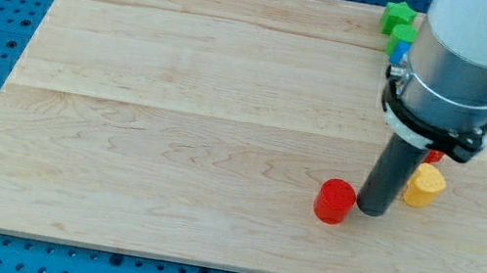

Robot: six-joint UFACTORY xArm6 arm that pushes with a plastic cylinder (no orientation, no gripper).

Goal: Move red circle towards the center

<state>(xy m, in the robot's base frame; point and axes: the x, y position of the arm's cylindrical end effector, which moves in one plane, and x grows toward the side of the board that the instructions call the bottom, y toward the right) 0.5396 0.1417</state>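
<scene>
The red circle (335,200) lies on the wooden board (208,111) toward the view's lower right. My tip (371,210) rests on the board just to the right of the red circle, close to it or touching it. The dark rod rises from there into the large grey and white arm body at the view's upper right.
A yellow block (426,185) lies just right of the rod. A small piece of another red block (433,156) shows under the arm. Two green blocks (398,22) and a blue block (399,52) sit at the board's upper right, partly hidden by the arm.
</scene>
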